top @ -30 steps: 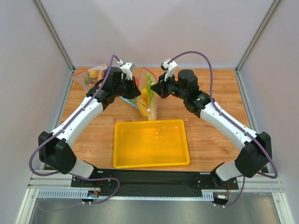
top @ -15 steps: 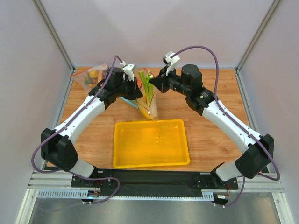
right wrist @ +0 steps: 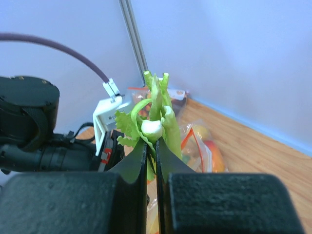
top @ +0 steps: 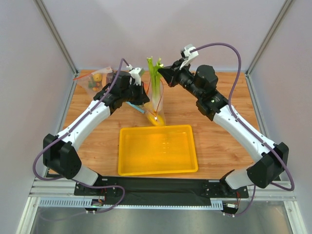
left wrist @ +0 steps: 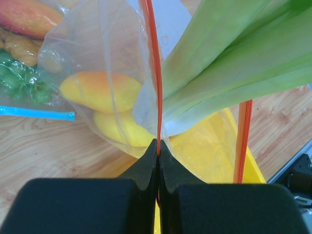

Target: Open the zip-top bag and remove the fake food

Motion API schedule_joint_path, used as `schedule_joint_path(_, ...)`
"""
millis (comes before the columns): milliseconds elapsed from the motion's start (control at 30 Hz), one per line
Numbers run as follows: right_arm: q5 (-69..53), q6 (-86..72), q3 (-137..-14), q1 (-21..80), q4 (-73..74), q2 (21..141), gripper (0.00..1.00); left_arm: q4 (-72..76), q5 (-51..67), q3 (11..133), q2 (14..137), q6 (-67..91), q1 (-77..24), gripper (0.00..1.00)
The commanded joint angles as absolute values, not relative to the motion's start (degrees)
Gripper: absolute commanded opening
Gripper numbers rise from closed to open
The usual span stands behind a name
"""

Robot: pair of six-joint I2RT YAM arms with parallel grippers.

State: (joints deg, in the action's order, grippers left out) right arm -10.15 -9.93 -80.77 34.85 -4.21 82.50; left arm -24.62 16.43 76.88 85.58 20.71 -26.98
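Observation:
The zip-top bag (top: 158,111) stands open on the table behind the tray, its red-orange zip strip (left wrist: 154,68) running up from my left gripper (left wrist: 159,145). My left gripper (top: 144,98) is shut on that strip at the bag's left rim. My right gripper (top: 162,73) is shut on the leafy top of the celery stalk (top: 155,87) and holds it upright, its white base still inside the bag. The right wrist view shows the jaws (right wrist: 151,141) pinching the stalk (right wrist: 160,105). The orange fruit (left wrist: 100,90) and the yellow fruit (left wrist: 122,129) lie in the bag's bottom.
A yellow tray (top: 127,161) sits in front of the bag. A clear bag with a blue zip strip (left wrist: 34,113) lies under my left arm. Another small bag of food (top: 93,80) lies at the back left corner.
My right gripper has risen and moved back with the celery stalk, drawing it partway out of the bag. My left gripper has kept its hold on the bag's rim.

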Motion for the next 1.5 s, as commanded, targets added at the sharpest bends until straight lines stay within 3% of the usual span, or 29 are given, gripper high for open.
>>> schedule_joint_path(0,-6.86,-12.30,-84.19,35.16,-11.78,79.37,0.00,-24.70,15.82,78.57,85.78,20.30,-27.60,0.00)
schedule_joint_path(433,-5.98,-9.14,-91.05,35.16,-8.17,77.00,0.00,-25.40,15.38,78.75,86.75,19.95,-28.21,0.00)
schedule_joint_path(833,-4.66,-4.93,-86.66,35.16,-4.41,62.95,0.00,-26.89,14.42,79.54,87.36,18.55,-28.56,0.00)
schedule_joint_path(1100,-5.36,-4.12,-75.45,35.07,6.14,53.18,0.00,-27.51,13.80,80.07,87.01,17.75,-28.48,0.00)
schedule_joint_path(1467,-6.86,-10.81,-55.82,35.07,6.15,43.95,0.00,-28.04,14.41,80.60,87.71,17.31,-28.48,0.00)
